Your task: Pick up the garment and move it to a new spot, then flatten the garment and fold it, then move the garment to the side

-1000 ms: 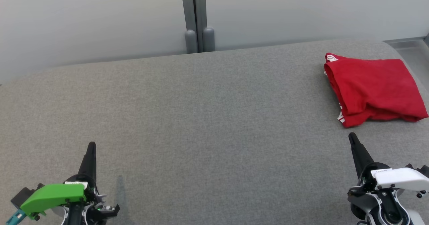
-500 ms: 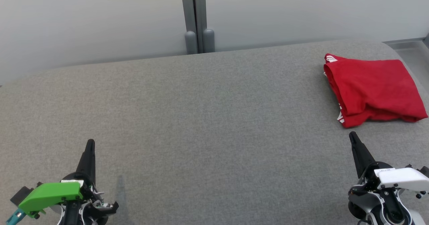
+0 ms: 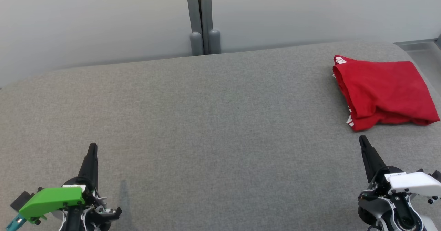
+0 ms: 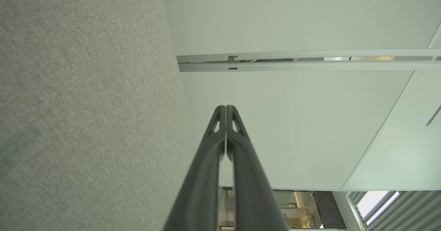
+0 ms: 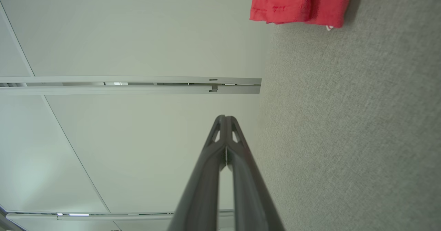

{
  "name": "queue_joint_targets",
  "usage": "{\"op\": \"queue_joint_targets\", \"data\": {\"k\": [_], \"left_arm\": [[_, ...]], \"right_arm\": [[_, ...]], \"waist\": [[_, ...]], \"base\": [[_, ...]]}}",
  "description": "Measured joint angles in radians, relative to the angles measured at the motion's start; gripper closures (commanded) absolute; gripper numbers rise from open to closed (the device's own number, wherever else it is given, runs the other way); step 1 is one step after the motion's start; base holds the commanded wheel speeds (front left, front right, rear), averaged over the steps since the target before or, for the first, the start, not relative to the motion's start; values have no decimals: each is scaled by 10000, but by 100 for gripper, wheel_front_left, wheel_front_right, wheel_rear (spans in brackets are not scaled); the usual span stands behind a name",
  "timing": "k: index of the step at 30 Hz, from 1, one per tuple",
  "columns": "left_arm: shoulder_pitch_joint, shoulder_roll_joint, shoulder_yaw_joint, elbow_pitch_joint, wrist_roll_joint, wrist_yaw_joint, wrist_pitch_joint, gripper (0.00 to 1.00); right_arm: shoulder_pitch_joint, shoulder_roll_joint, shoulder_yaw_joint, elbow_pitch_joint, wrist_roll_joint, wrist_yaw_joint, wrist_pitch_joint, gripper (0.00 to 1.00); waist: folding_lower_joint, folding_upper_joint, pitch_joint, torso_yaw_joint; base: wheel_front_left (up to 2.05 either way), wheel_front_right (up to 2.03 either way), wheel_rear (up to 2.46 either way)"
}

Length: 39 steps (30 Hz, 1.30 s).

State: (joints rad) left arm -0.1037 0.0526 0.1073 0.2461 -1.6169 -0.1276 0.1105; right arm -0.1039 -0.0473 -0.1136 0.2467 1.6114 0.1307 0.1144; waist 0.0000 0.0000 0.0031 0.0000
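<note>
Left end effector (image 3: 92, 147) hovers at the near left of the gray table (image 3: 220, 121), fingers pressed together, holding nothing. Right end effector (image 3: 362, 139) hovers at the table's near right, likewise closed and empty. The red garment (image 3: 382, 90) lies folded at the table's far right, apart from both.

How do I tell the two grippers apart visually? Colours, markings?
Both have two long, dark, tapering fingers with small triangular cut-outs near the tips. The left gripper carries a green cover with a teal part beside it; the right gripper carries a white cover with a small printed label.
</note>
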Motion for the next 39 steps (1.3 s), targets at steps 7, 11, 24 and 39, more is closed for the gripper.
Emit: {"op": "queue_joint_targets", "data": {"k": [7,11,24,39], "left_arm": [[0,-2,6,0,0,0,13,100],[0,-2,12,0,0,0,15,100],[0,-6,25,-2,2,0,23,100],[0,-8,35,-2,4,0,25,100]], "right_arm": [[0,0,0,0,0,0,0,100],[0,0,0,0,0,0,0,100],[-1,0,0,0,0,0,0,100],[-1,0,0,0,0,0,0,100]], "waist": [[0,0,0,0],[0,0,0,0],[0,0,0,0],[0,0,0,0]], "base": [[0,0,0],[0,0,0],[0,0,0],[0,0,0]]}}
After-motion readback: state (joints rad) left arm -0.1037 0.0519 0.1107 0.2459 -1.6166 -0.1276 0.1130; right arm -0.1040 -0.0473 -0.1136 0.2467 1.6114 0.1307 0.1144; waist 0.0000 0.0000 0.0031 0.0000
